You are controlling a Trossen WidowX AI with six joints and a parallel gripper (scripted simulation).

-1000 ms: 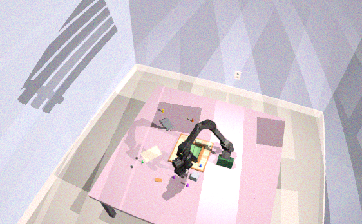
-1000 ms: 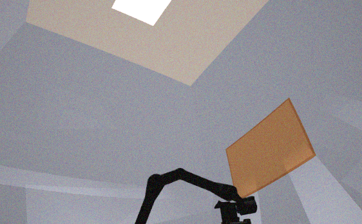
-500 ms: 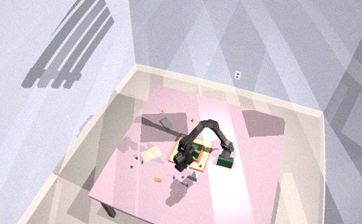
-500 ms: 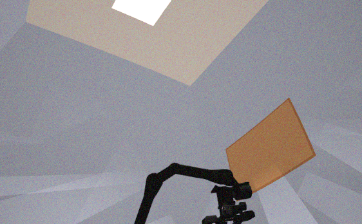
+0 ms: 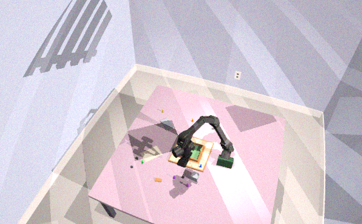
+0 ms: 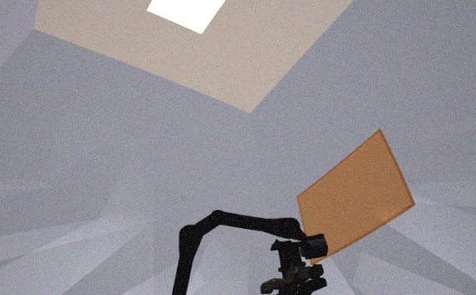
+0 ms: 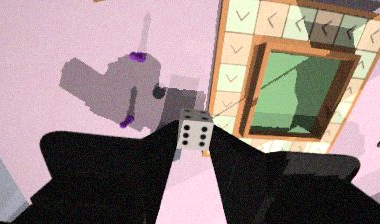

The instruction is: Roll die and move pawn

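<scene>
Grey-lilac walls enclose a beige floor (image 5: 78, 154), crossed by broad bands of light and shadow. On it stands the pink worktop (image 5: 256, 154), likewise striped with shadow. The board (image 7: 231, 75), its ring of arrowed squares framing the green-floored dice tray (image 7: 291, 85), lies near mid-worktop. The black arm (image 5: 207, 123) reaches over it. The claw (image 7: 195, 145) is clamped on the white die (image 7: 194, 130), held above the worktop just beside the board's edge, six pips facing the wrist camera. Two small purple pieces (image 7: 137, 56) lie nearby.
</scene>
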